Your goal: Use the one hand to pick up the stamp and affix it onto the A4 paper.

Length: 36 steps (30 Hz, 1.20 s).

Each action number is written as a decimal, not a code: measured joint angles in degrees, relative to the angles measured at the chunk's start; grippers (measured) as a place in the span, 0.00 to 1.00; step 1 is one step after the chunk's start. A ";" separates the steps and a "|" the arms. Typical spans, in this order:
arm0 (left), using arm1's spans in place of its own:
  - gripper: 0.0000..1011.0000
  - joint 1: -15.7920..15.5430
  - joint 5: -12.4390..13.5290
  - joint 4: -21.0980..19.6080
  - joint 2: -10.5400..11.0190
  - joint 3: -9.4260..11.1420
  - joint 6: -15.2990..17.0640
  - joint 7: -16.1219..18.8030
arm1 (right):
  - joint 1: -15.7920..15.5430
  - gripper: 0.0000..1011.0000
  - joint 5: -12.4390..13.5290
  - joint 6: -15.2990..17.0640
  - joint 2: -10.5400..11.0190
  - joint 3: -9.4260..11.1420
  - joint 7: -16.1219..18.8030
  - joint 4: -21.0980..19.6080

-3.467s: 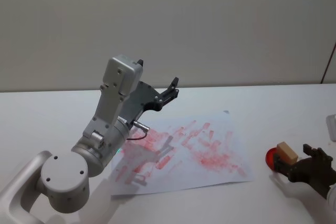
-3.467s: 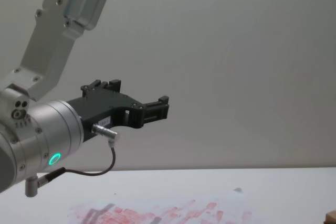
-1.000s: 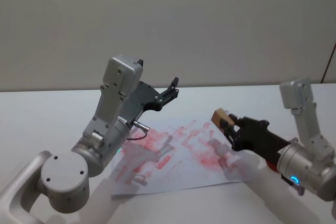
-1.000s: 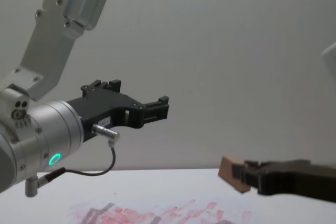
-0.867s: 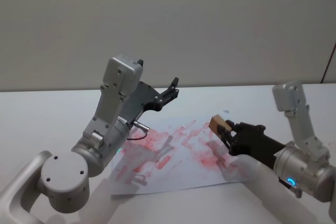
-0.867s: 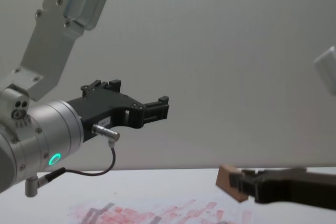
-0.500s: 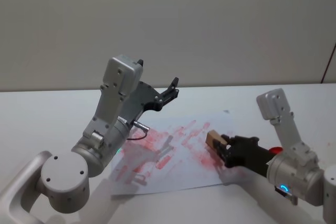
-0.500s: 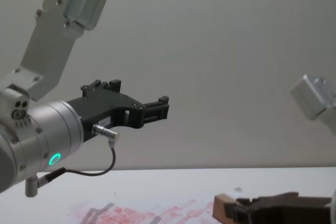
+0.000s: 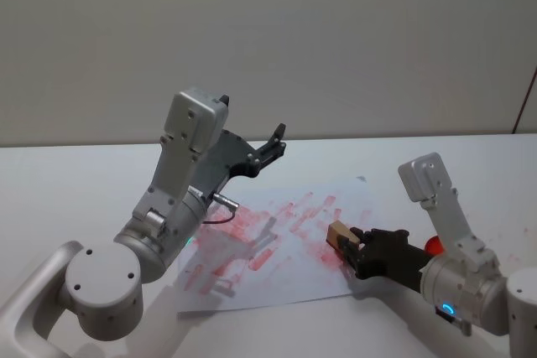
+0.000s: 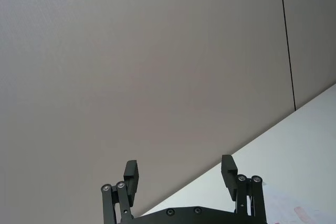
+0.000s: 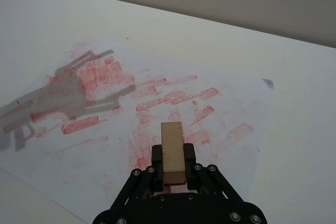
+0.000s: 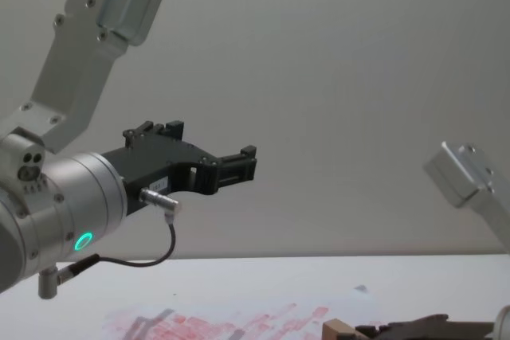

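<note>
My right gripper [image 9: 347, 246] is shut on the stamp [image 9: 340, 233], a small light-brown wooden block, and holds it very low over the right part of the A4 paper [image 9: 285, 276]. Whether the block touches the sheet cannot be told. In the right wrist view the stamp [image 11: 171, 149] sticks out between the black fingers of the right gripper [image 11: 172, 157], above the paper [image 11: 223, 85] and its red marks. The chest view catches the stamp [image 12: 338, 329] at its bottom edge. My left gripper [image 9: 275, 140] hangs open in the air above the paper, parked, its fingertips wide apart [image 10: 180, 169].
A red ink pad [image 9: 432, 246] sits on the white table [image 9: 75, 182] just right of the paper, partly behind my right arm. The left arm's big silver forearm [image 9: 180, 182] stands over the paper's left part and throws a shadow on it.
The right gripper carried the stamp from the ink pad at the right to over the paper, then lowered it toward the sheet. The left arm stayed still.
</note>
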 joint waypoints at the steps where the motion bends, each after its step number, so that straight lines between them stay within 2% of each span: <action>1: 0.99 0.00 0.00 0.00 0.00 0.00 0.00 0.00 | -0.06 0.21 0.00 -0.01 -0.01 -0.04 -0.13 0.03; 11: 0.99 0.00 0.00 0.00 0.00 0.00 0.00 0.00 | -0.47 0.21 0.13 -0.84 -0.01 -0.21 -1.10 -0.07; 18: 0.99 0.00 0.00 0.00 0.00 0.00 0.00 0.00 | -0.56 0.21 0.39 -2.71 0.06 -0.07 -2.24 -0.99; 29: 0.99 0.00 0.00 0.00 0.00 0.00 0.00 0.00 | -0.91 0.21 1.97 -6.75 0.60 0.92 -4.89 -5.75; 36: 0.99 0.00 0.00 0.00 0.00 0.00 0.00 0.00 | -2.91 0.21 4.12 -8.43 2.30 2.40 -8.61 -10.96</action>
